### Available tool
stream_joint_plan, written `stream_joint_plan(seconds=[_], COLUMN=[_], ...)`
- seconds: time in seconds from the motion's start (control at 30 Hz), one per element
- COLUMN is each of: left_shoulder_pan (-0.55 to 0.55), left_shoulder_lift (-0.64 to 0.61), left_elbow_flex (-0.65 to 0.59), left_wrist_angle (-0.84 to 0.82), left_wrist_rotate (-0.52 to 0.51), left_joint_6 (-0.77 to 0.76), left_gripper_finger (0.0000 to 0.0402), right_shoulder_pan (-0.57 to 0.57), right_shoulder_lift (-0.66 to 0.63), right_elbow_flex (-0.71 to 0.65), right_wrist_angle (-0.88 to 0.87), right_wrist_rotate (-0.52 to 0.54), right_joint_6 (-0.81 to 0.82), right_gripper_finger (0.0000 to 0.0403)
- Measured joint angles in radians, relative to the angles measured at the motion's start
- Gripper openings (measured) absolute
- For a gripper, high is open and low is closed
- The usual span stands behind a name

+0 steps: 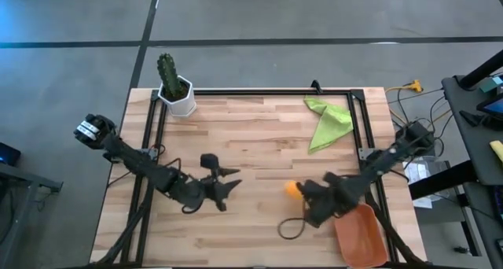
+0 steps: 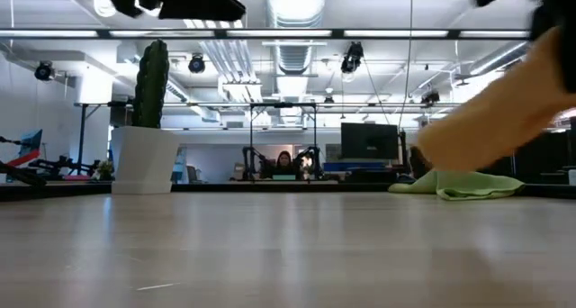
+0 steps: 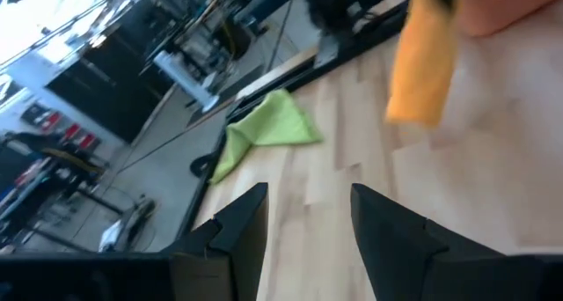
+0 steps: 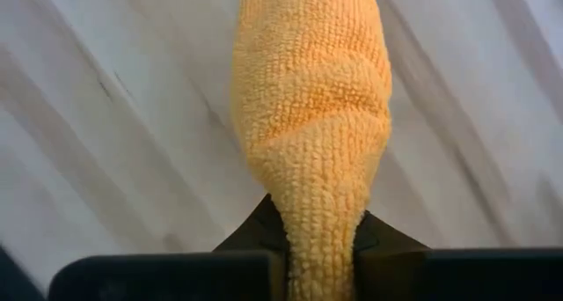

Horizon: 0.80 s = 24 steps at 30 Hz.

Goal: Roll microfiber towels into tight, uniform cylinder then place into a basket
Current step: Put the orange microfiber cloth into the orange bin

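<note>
My right gripper (image 1: 302,192), low and right of centre in the overhead frame, is pinched tight on the rolled bright orange microfiber towel (image 4: 312,125); in the right wrist picture the nubbly cloth squeezes thin between my two dark fingers (image 4: 255,226) and swells into a fat roll beyond them, above the pale wood. From overhead only a small orange end of it shows just left of the gripper, and in the table-level frame it hangs blurred at the upper right, clear of the tabletop. The shallow terracotta orange-brown plastic basket (image 1: 363,236) sits at the lower right of the overhead frame, close beside my right arm, and I see nothing inside it. The lime green microfiber towel (image 1: 327,123) lies crumpled and unrolled at the upper right of the light wooden slatted table (image 1: 251,143), near the black frame rail. My left gripper (image 1: 228,189) waits left of centre in the overhead frame, its fingers (image 3: 242,226) spread apart and holding nothing. A white pot with a green cactus (image 1: 174,86) stands at the table's upper left corner
</note>
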Motion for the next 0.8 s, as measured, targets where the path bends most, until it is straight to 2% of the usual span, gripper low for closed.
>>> stream_joint_plan(seconds=[0.27,0.4,0.5,0.57,0.67,0.8], left_shoulder_pan=[0.038,0.037,0.037,0.037,0.037,0.038], left_shoulder_lift=[-0.001,-0.001,-0.001,-0.001,-0.001,-0.001], left_elbow_flex=[-0.015,-0.014,-0.014,-0.015,-0.015,-0.014], left_wrist_angle=[0.002,0.001,0.002,-0.002,-0.002,0.020], left_wrist_rotate=[0.017,0.062,0.082,0.082,0.082,0.083], left_joint_6=[0.034,0.038,0.039,0.040,0.057,0.064], left_gripper_finger=[0.0147,0.0147,0.0147,0.0147,0.0147,0.0147], right_shoulder_pan=[0.255,0.357,0.414,0.440,0.456,0.445], right_shoulder_lift=[0.024,0.104,0.188,0.253,0.330,0.453], right_elbow_flex=[0.060,0.183,0.304,0.387,0.448,0.513], right_wrist_angle=[-0.133,-0.276,-0.426,-0.490,-0.481,-0.485], right_wrist_rotate=[-0.047,-0.055,-0.102,-0.152,-0.183,-0.204], right_joint_6=[0.512,0.701,0.829,0.897,0.941,0.919], right_gripper_finger=[0.0026,0.0027,0.0027,0.0027,0.0028,0.0028])
